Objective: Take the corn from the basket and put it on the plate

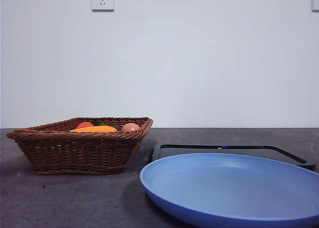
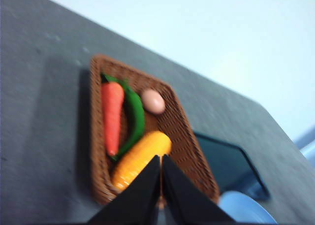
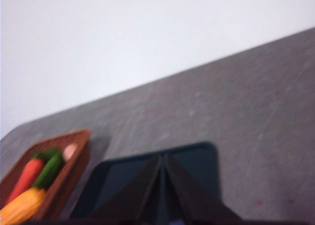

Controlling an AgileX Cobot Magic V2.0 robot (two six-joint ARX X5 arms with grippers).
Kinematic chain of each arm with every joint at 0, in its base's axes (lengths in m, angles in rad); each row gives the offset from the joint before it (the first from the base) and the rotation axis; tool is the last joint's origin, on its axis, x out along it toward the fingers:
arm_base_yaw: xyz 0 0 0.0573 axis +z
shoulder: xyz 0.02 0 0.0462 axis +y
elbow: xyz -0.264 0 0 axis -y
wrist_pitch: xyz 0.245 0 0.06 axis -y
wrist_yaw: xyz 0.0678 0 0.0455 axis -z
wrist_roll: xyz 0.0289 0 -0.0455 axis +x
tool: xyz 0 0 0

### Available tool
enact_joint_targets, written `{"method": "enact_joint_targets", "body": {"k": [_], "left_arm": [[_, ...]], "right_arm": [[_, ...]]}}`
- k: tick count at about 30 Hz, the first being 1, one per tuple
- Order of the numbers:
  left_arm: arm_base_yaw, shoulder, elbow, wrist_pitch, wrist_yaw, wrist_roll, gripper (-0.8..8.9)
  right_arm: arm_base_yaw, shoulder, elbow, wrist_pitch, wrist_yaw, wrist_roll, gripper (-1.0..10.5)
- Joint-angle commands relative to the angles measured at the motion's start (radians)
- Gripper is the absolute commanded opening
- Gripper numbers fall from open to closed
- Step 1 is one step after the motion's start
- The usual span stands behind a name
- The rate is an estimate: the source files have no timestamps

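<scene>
the corn [image 2: 140, 157] is seen lying inside the wicker basket [image 2: 187, 136], not yet picked up. in the left wrist view it is set along one long side of the basket, tapered end toward the braided rim, with a green vegetable [image 2: 134, 119] beside it, then an orange carrot [image 2: 112, 115] on the far side of that. a pale pinkish egg-like ball [image 2: 153, 101] is placed near the corn's blunt end, apart from it.

in the front view only the tops of the contents are visible over the rim – corn [image 1: 94, 129], something red-orange, a bit of green, the ball [image 1: 130, 126]. the basket [image 1: 79, 150] is stood on the dark grey table [image 1: 60, 198]. the light-blue plate [image 1: 234, 190] is set near the camera, bare, with a flat black tray [image 1: 234, 150] just behind it; the basket is beside both, not touching as far as can be told.

the left gripper [image 2: 161, 158] is held above the basket, tips over the corn's end, jaws pressed together and holding nothing. the right gripper [image 3: 163, 157] is held over the black tray [image 3: 202, 161], jaws also closed together, nothing between them – the basket [image 3: 74, 166] is seen off to one side in that view. both wrist views are blurred. no arm is seen in the front view.
</scene>
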Motion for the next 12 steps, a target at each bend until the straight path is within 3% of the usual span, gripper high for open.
{"method": "enact_joint_targets", "body": {"k": [1, 6, 12], "left_arm": [[0.002, 0.058, 0.066, -0.039, 0.048, 0.06, 0.07], [0.001, 0.179, 0.17, -0.182, 0.142, 0.178, 0.07], [-0.023, 0.301, 0.261, -0.358, 0.171, 0.303, 0.07]], "right_arm": [[-0.001, 0.069, 0.088, -0.056, -0.045, -0.057, 0.0], [-0.001, 0.235, 0.228, -0.235, -0.156, -0.169, 0.0], [0.018, 0.427, 0.327, -0.426, -0.244, -0.272, 0.0]]}}
